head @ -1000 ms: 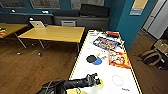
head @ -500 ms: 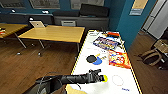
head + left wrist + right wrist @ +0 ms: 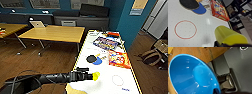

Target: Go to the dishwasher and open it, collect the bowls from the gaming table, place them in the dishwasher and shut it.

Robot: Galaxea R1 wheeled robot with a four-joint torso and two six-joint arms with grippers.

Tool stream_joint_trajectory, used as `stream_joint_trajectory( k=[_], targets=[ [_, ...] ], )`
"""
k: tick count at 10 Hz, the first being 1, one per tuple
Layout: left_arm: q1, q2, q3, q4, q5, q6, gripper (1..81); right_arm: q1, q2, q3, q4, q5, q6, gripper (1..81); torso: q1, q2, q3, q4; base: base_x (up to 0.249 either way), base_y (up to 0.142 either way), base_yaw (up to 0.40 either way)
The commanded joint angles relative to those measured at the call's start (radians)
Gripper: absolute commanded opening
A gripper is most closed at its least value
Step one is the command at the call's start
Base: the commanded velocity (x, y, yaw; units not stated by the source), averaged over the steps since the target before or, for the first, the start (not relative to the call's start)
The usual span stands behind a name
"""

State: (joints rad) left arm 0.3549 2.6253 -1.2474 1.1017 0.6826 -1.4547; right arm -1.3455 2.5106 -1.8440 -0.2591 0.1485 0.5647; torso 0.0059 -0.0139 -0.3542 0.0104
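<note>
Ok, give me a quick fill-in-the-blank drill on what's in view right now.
1. The left gripper holds a ____ bowl over the gaming table.
2. The bowl in the right wrist view is ____.
3. The ring printed on the white tabletop is ____.
4. The black paddle lies beside a ____ one.

Missing words: yellow; blue; red; blue

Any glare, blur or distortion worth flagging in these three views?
Head view: soft overall, wide-angle bend along the gaming table edge. Left wrist view: pale glare streak on the white top, yellow bowl blurred up close. Right wrist view: small highlights inside the blue bowl.
</note>
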Motion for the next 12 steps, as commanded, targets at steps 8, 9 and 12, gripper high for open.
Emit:
stream_joint_trajectory(
  k=[8,9,12],
  targets=[
    [0.351,-0.461,0.223,0.01,-0.224,0.427,1.0,0.021,-0.048,0.02,-0.026,-0.047,0.0,1.0,0.0,0.0,0.161,0.0,0.0,0.0,0.0],
    [0.39,-0.459,0.198,0.01,-0.227,0.45,1.0,0.021,-0.046,0.017,-0.026,-0.047,0.0,1.0,0.0,0.0,0.182,0.0,0.0,0.0,0.0],
    [0.469,-0.416,0.1,0.01,-0.251,0.484,1.0,0.019,-0.04,0.002,-0.023,-0.044,0.001,1.0,-0.002,-0.001,0.18,0.0,0.0,0.0,0.0]
  ],
)
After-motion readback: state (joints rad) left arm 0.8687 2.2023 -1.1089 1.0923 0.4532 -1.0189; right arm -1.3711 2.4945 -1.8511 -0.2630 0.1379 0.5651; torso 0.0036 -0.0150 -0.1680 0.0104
